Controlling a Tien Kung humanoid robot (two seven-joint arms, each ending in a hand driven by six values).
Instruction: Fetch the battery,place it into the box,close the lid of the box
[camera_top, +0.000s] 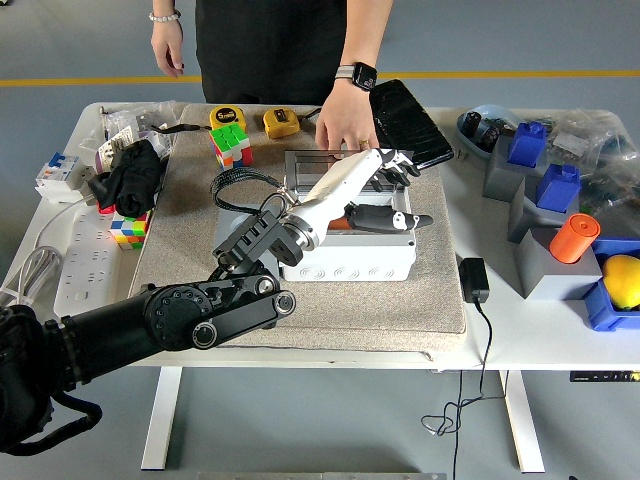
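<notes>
White table (500, 335) under grey mat (400, 300)

There was one white box (350, 262) on one mat (400, 310). Two tape measures (226, 116) lay at the far edge, and two puzzle cubes (231, 142) were on the left side. Two blue blocks (527, 142) stood on the right, with one orange cylinder (574, 238) and one yellow ball (622, 279). One robot hand (385, 195) and two hands of a person (345, 128) showed. One black adapter (473, 279) sat near the front.
</notes>
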